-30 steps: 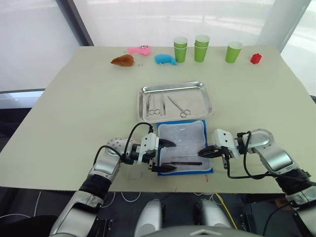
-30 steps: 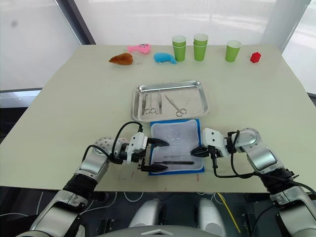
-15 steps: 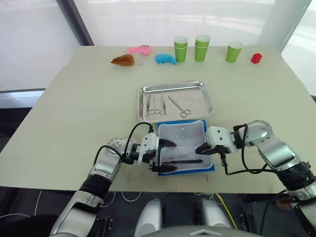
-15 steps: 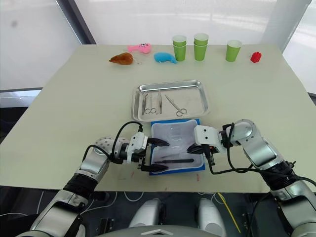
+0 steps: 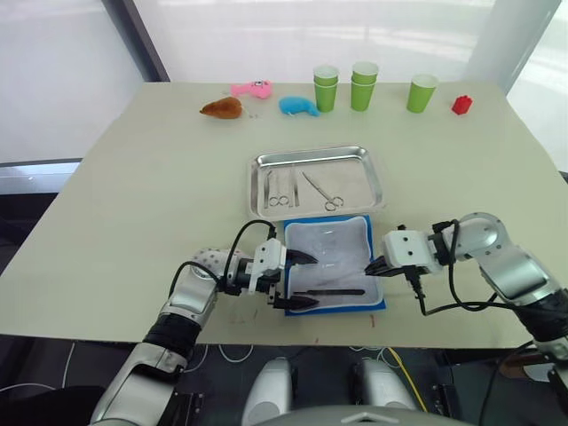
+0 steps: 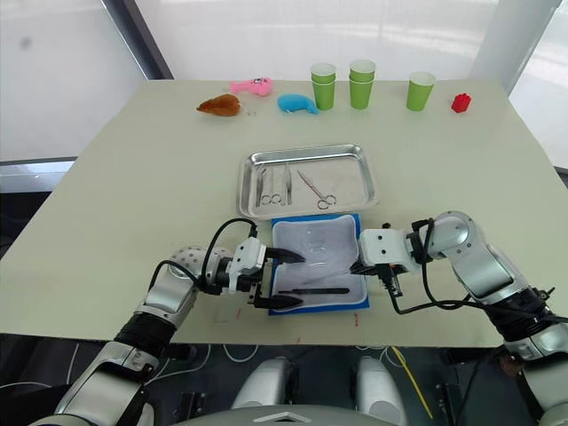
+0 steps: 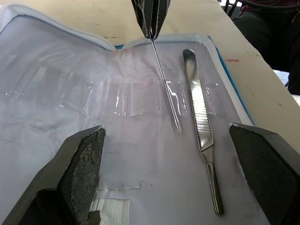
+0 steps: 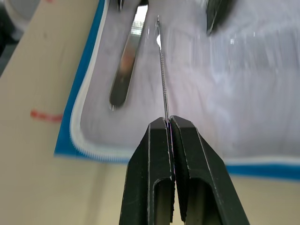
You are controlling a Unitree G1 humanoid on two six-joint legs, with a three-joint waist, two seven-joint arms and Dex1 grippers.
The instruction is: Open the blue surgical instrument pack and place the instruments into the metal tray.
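You had the pack [image 5: 331, 264] lying open near the tabletop's front edge, just in front of the tray [image 5: 316, 181]. Several instruments, scissors [image 5: 321, 191] among them, already lay in the tray. Two looked left: a flat handle [image 7: 200, 126] on the lining and a thin probe [image 7: 164, 84]. Your right tool [image 8: 168, 123] was closed on the probe's end, its far tip still on the lining; your left tool [image 5: 294, 280] stood open over the pack's left side. The tabletop [image 5: 142, 186] was pale and matte; green cups [image 5: 361, 87], plush toys [image 5: 296, 106] and a red block [image 5: 460, 105] lined its far edge. Bright windows stood beyond.
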